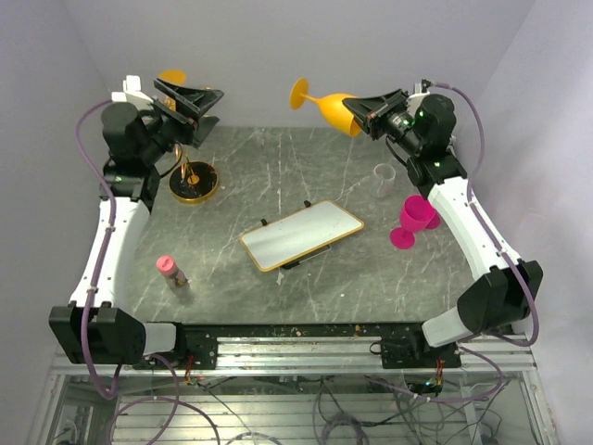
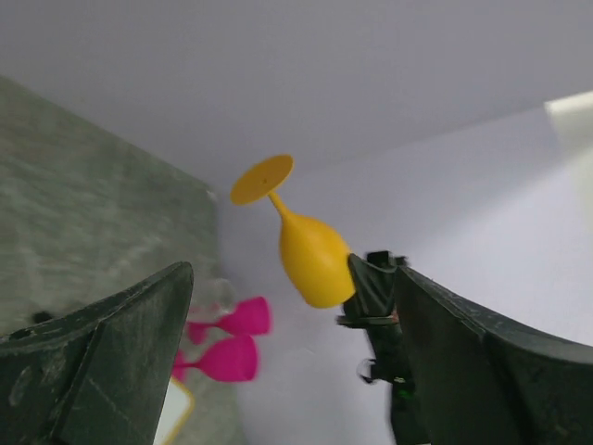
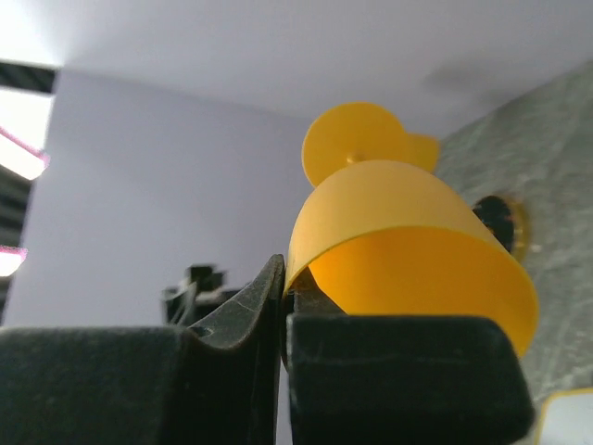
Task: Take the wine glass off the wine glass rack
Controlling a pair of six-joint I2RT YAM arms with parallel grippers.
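Well clear of the wine glass rack, the right hand pinches the freed wine glass by its rim.

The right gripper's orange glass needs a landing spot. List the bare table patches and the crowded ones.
Bare: the far middle, between the wine glass rack and the clear glass, behind the tray; also the near strip right of the pink bottle. Crowded: the right edge around the pink wine glasses.
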